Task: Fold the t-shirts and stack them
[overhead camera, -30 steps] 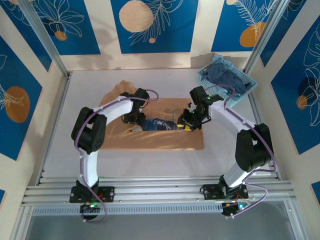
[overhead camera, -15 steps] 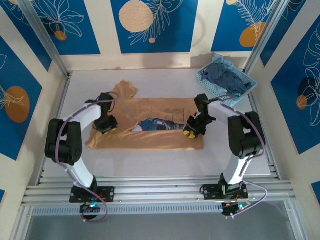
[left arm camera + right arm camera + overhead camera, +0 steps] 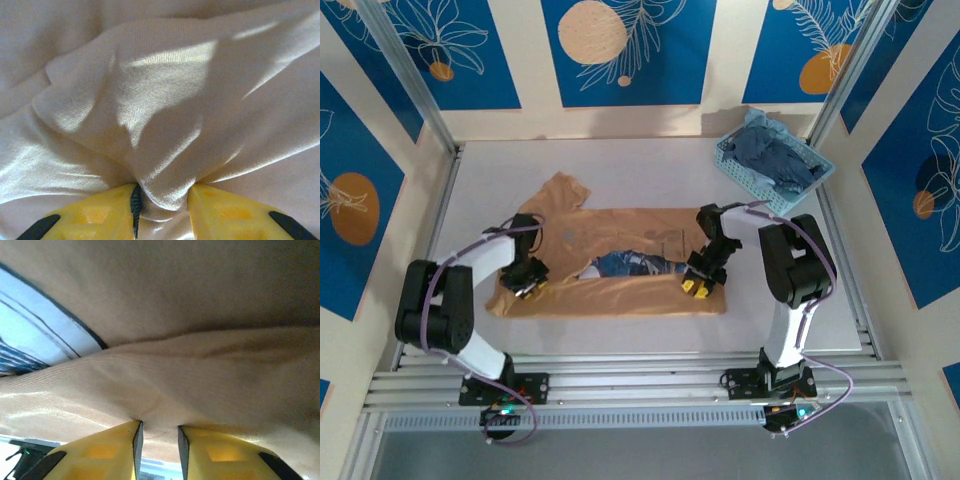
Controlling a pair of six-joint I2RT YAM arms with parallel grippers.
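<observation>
On the white worktop (image 3: 620, 160), the tan-orange t-shirt (image 3: 635, 225) lies spread between the arms, its near part pulled up over the front. The blue cartoon print (image 3: 625, 264) is mostly covered and only a strip shows.

The left tool (image 3: 530, 285) (image 3: 162, 200) is clamped on a bunch of tan cloth at the shirt's near left. Its yellow fingers (image 3: 100, 215) are cut off by the frame edge.

The right tool (image 3: 697, 288) (image 3: 157, 432) is opening at the tan edge at the near right, with no cloth pinched in the gap.

The slate-blue t-shirt (image 3: 775, 155) sits crumpled in the light blue lattice basket (image 3: 738, 172) at the far right, its shape unreadable.
</observation>
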